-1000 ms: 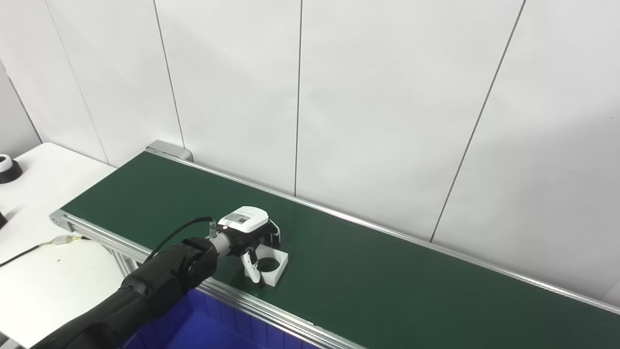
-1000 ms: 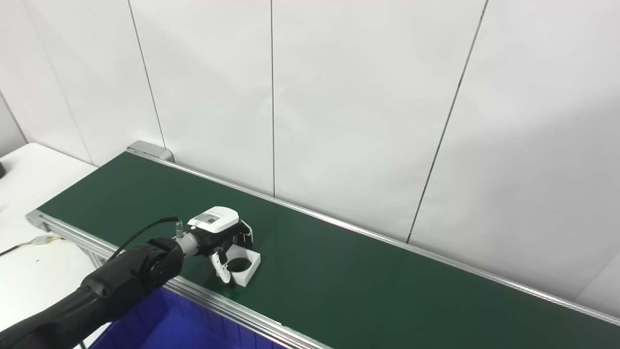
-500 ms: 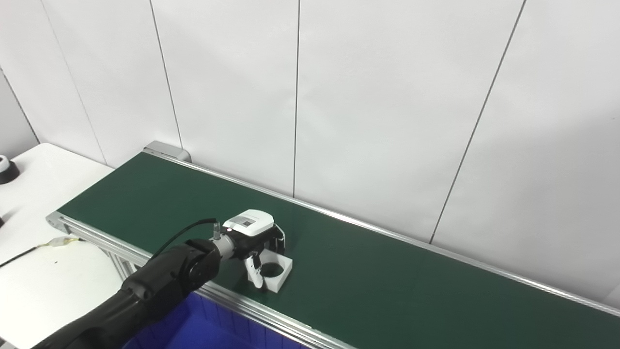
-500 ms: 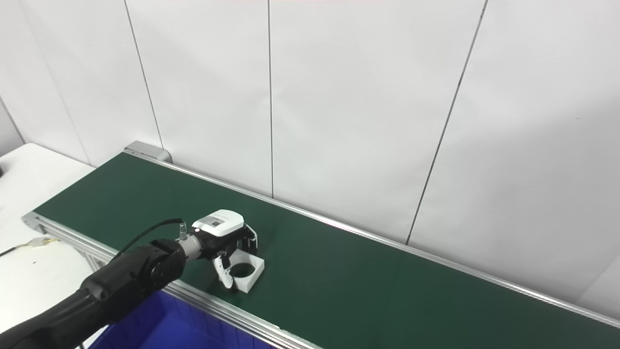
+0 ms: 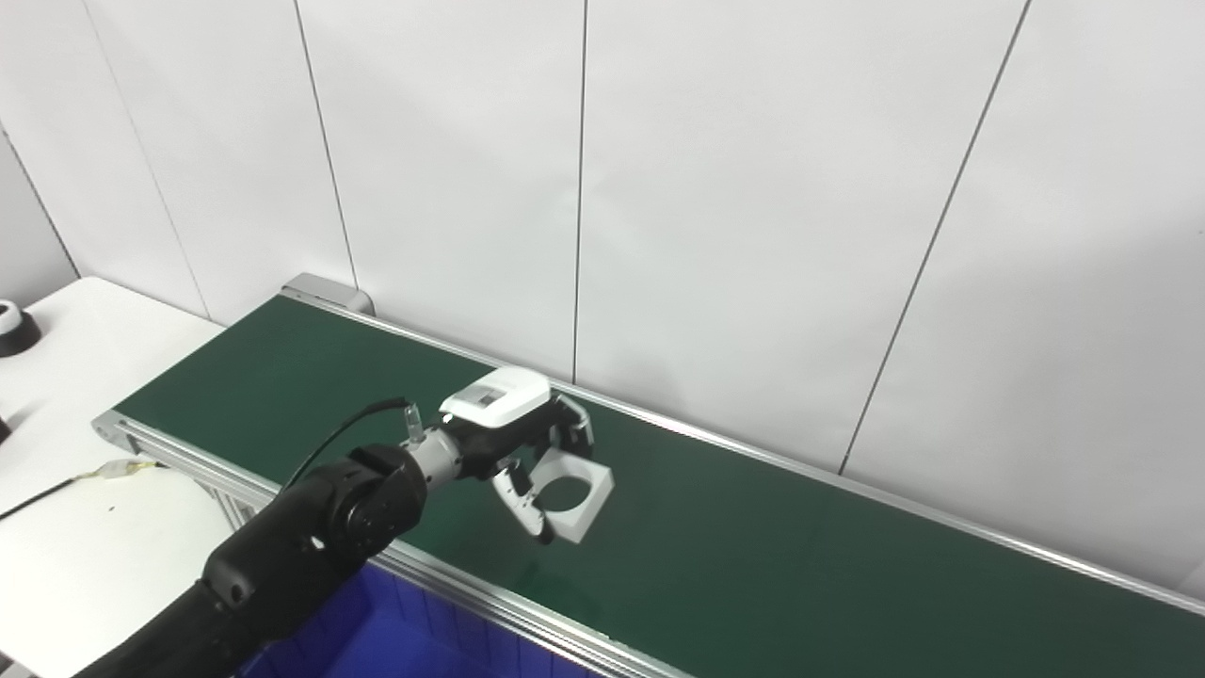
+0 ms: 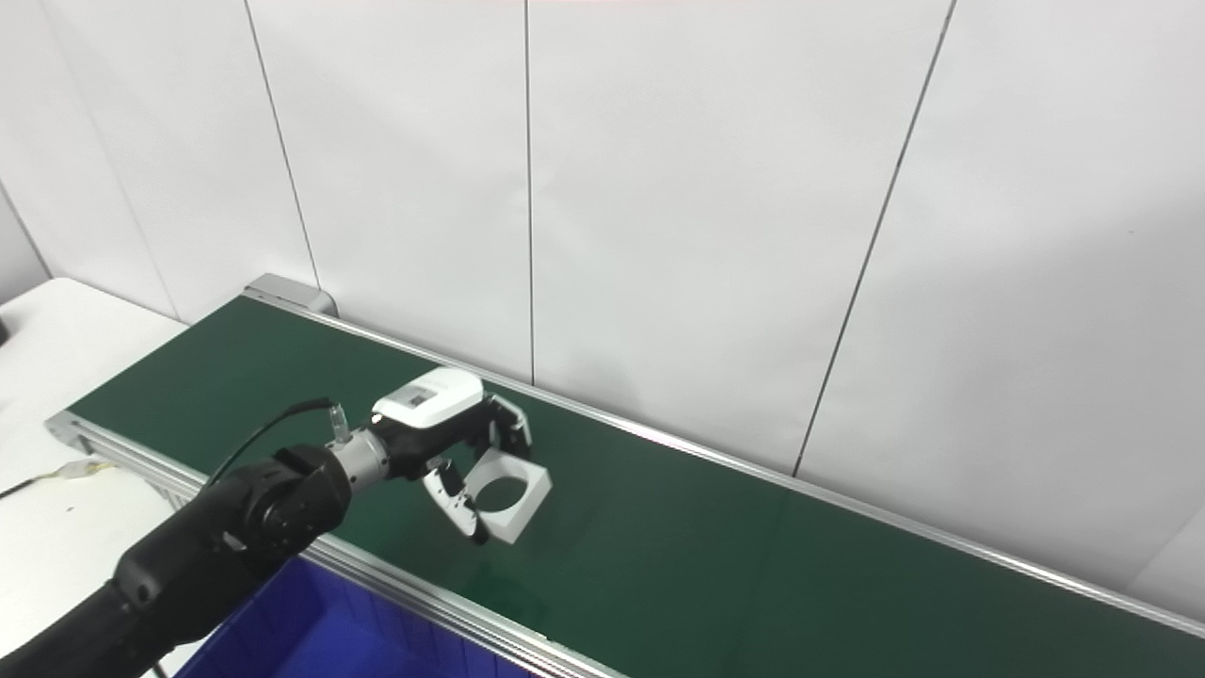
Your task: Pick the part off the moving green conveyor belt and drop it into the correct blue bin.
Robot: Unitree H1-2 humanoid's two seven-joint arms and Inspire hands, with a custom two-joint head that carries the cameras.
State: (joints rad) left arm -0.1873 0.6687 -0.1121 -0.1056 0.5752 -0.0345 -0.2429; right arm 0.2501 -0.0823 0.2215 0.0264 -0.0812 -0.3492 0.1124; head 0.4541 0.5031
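My left hand (image 5: 513, 443) is shut on a white square part with a round hole (image 5: 574, 494) and holds it tilted above the green conveyor belt (image 5: 753, 546). The same hand (image 6: 452, 433) and part (image 6: 508, 494) show in the right eye view. The part's shadow lies on the belt below it. A blue bin (image 5: 377, 640) sits below the belt's near rail, under my left arm. My right hand is not in view.
A white table (image 5: 85, 527) stands to the left with a cable (image 5: 56, 485) and a black-and-white object (image 5: 14, 325) on it. A white panelled wall (image 5: 753, 188) runs right behind the belt. The belt's silver rail (image 5: 527, 612) separates belt and bin.
My left hand has lifted the white part off the belt and carried it up and to the right. Before, the part lay flat on the belt in the hand's grasp.
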